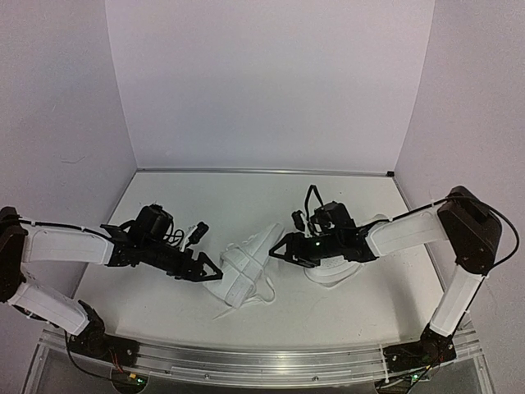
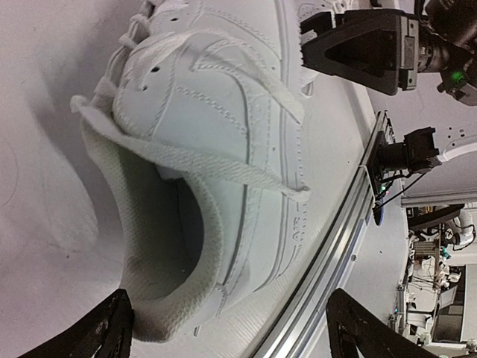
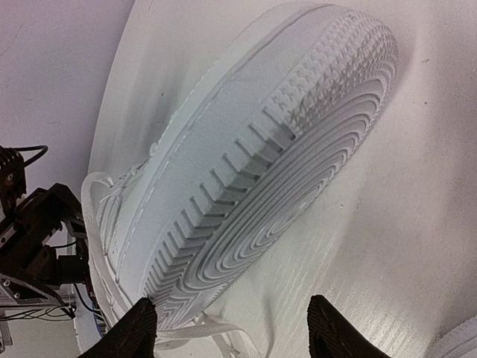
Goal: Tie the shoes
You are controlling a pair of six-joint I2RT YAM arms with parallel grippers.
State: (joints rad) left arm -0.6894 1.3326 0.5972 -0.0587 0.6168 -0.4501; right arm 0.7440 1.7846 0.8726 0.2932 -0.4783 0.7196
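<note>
One white shoe [image 1: 242, 267] lies tipped on its side in the middle of the table, with loose laces [image 1: 246, 305] trailing toward the near edge. My left gripper [image 1: 215, 271] is at its heel end. In the left wrist view the heel opening [image 2: 160, 246] fills the frame, a flat lace [image 2: 223, 168] crosses it, and my left gripper [image 2: 235, 335] stands open with the heel collar between the fingers. My right gripper [image 1: 275, 249] is at the sole side. The ring-tread sole [image 3: 261, 179] faces it, and my right gripper [image 3: 235, 332] stands open above a bit of lace [image 3: 201, 332]. The second shoe [image 1: 332, 271] lies under the right wrist.
The aluminium rail [image 2: 335, 246] of the table's near edge runs close beside the shoe. White walls enclose the table [image 1: 262, 197] at the back and both sides. The left arm's body [image 3: 37, 239] shows beyond the shoe in the right wrist view.
</note>
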